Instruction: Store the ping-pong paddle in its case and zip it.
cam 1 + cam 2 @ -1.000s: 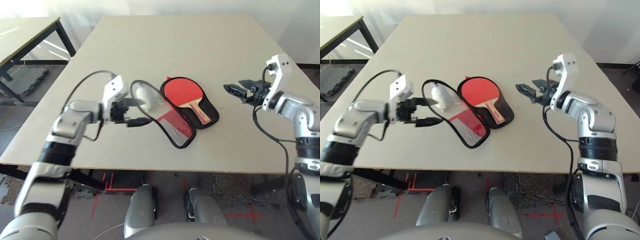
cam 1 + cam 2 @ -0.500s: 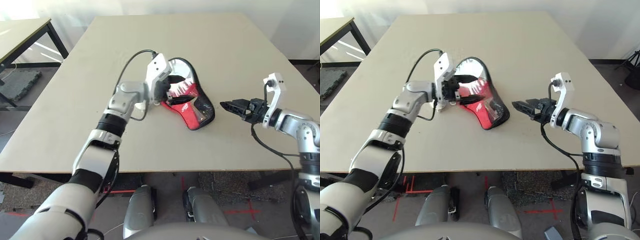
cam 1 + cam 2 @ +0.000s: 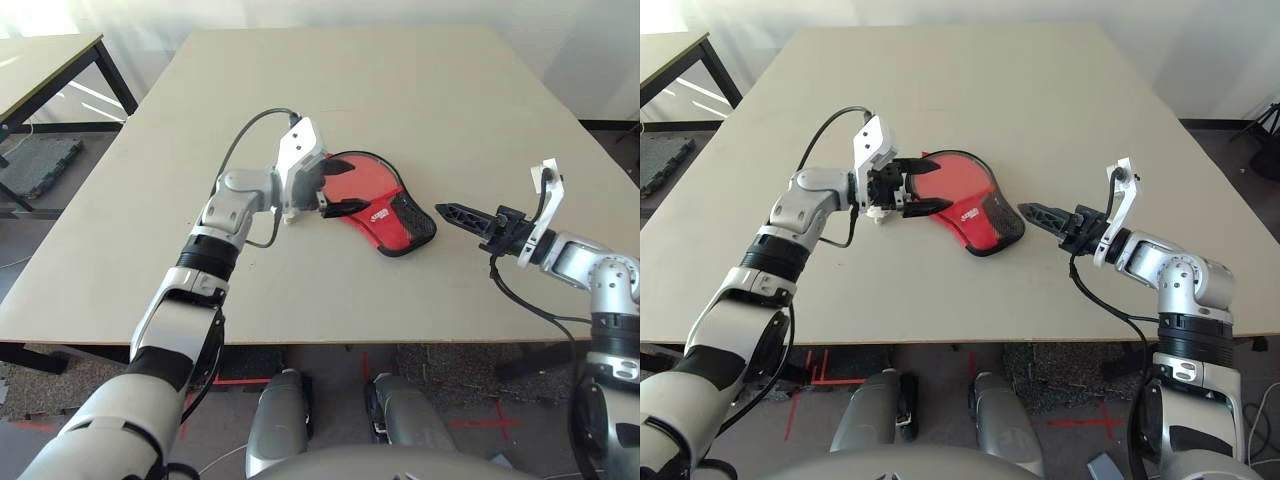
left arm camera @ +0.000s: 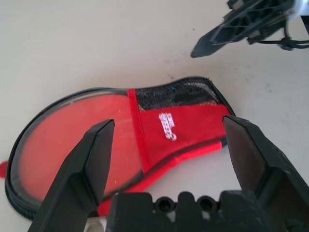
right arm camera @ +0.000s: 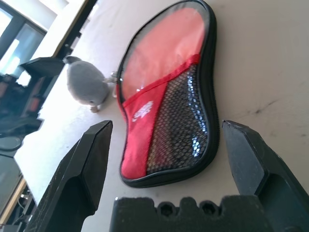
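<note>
Left eye view, left to right: the left gripper, jaws apart, hovers at the rounded end of the closed paddle-shaped black fabric case with clear window and red mesh panel, flat mid-table. Its narrow end points toward the right gripper, jaws apart, empty. Likely light and floppy; best pinched at the zipper rim.
</note>
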